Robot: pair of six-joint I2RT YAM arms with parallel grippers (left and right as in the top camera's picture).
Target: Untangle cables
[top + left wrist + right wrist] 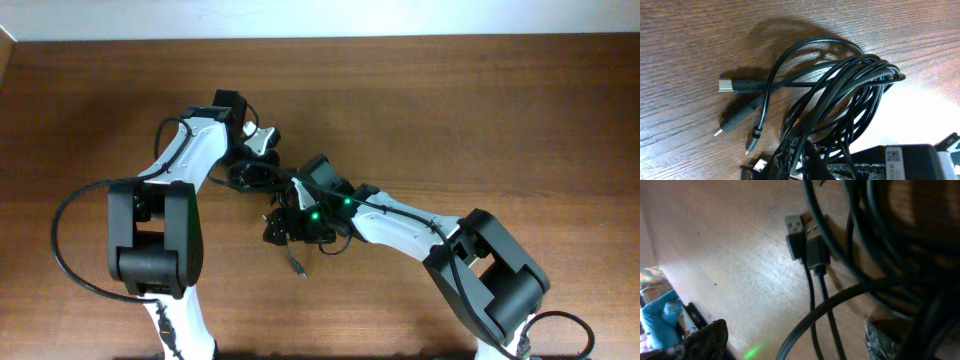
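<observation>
The cables (255,178) lie bunched on the table (480,110) between my two arms. That closeness is my first worry: both wrists crowd over one small knot, so a pull from either side could knock one arm against the other.

My left jaws are clenched on a few strands at the bottom of the left wrist view, with the rest of the coil fanned out ahead of them. My right jaws stand wide and grip nothing, with cords crossing the gap between them. If they close there, I judge they could catch several cords at once. Hauling against the left hold would then tighten the knot rather than free it. A hard tug could also drag the whole bunch across the wood or strain a plug.

Counted:
- **Bundle:** one; I cannot tell how many separate cords are in it.
- **Left wrist view:** three plug ends, namely a flat USB-C type plug (735,85), a thin pin plug (735,121) and a small metal-tipped plug (754,137).
- **Right wrist view:** two USB-A plugs (796,230) side by side, touching.
- **Overhead:** one loose end (298,262) trails away from the bunch.
</observation>
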